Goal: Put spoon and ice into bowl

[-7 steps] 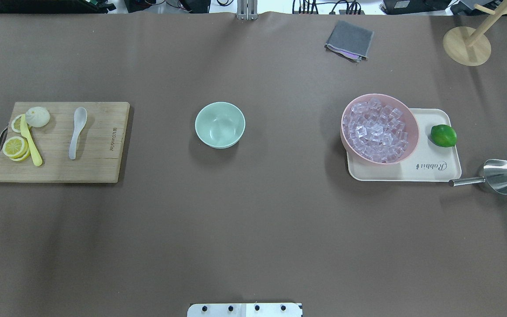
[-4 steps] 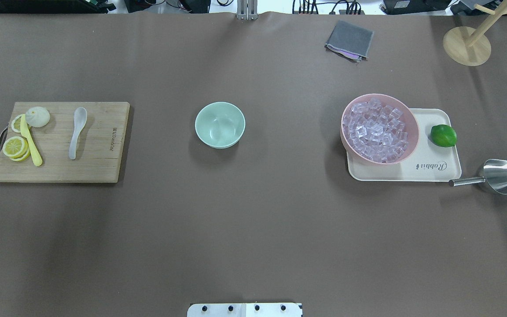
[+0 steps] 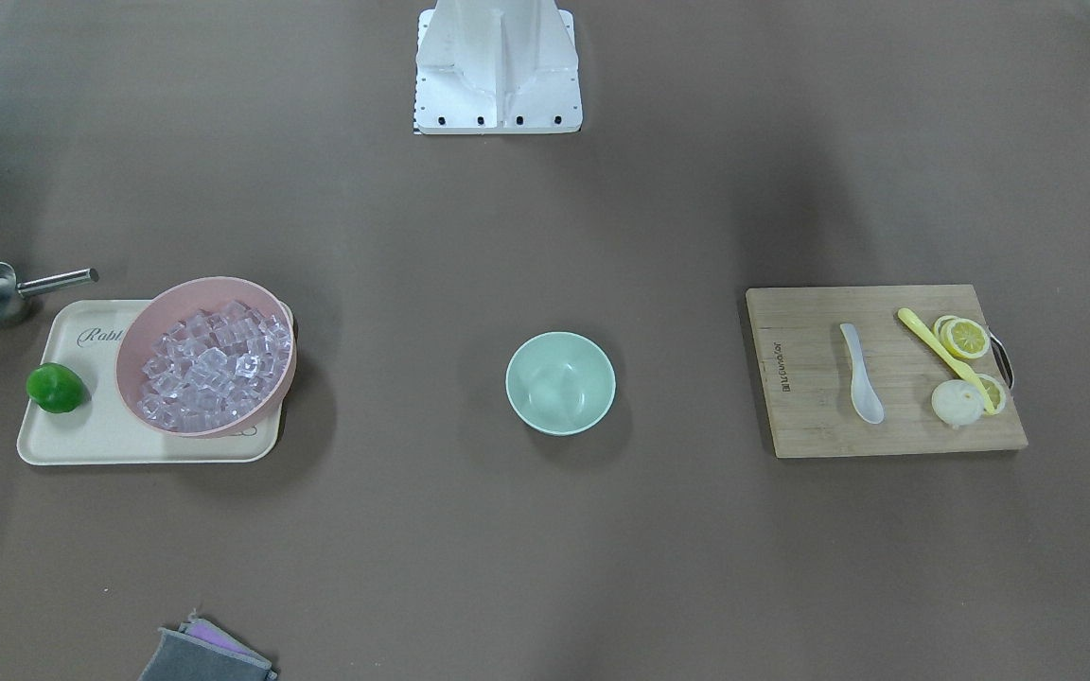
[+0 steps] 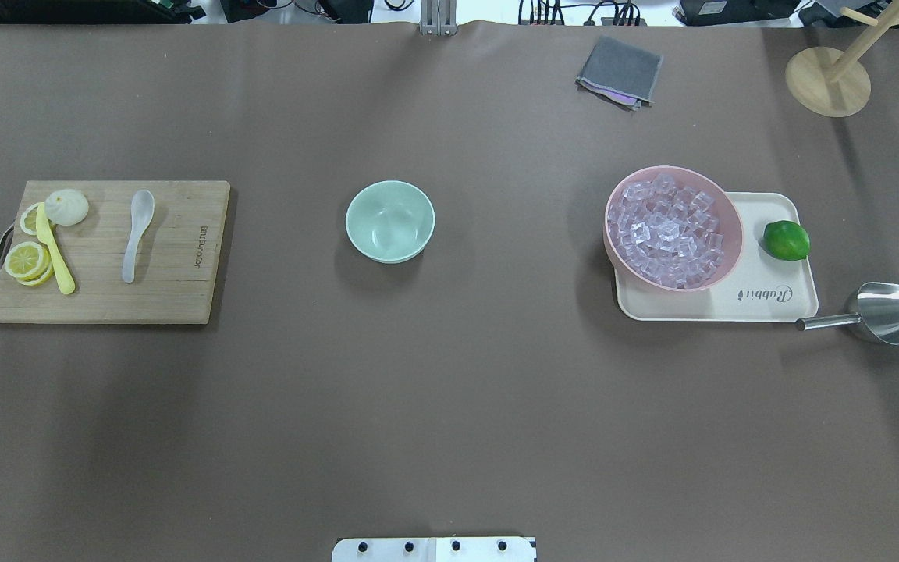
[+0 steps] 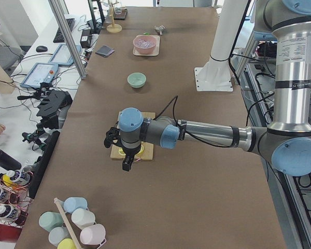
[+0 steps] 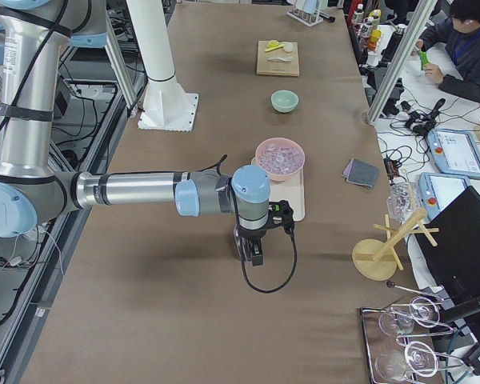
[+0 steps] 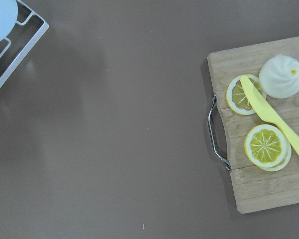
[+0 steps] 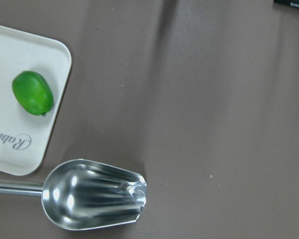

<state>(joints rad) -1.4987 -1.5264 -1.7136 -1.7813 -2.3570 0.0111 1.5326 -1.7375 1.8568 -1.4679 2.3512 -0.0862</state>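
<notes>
The white spoon (image 4: 136,234) lies on a wooden cutting board (image 4: 176,289) at the table's left; it also shows in the front view (image 3: 861,373). The mint-green bowl (image 4: 389,221) stands empty at mid-table. The ice (image 4: 668,230) fills a pink bowl (image 4: 609,248) on a cream tray (image 4: 777,304) at the right. My left gripper (image 5: 126,165) hangs above the board's outer, handle end. My right gripper (image 6: 256,254) hangs above the table beside the tray's outer end. Both grippers show only in the side views, so I cannot tell if they are open or shut.
Lemon slices (image 7: 264,146), a yellow knife (image 7: 274,117) and a white bun (image 7: 282,75) lie on the board's outer end. A lime (image 8: 33,93) sits on the tray. A metal scoop (image 8: 92,194) lies beside it. A grey cloth (image 4: 621,72) and a wooden stand (image 4: 828,82) are at the far edge.
</notes>
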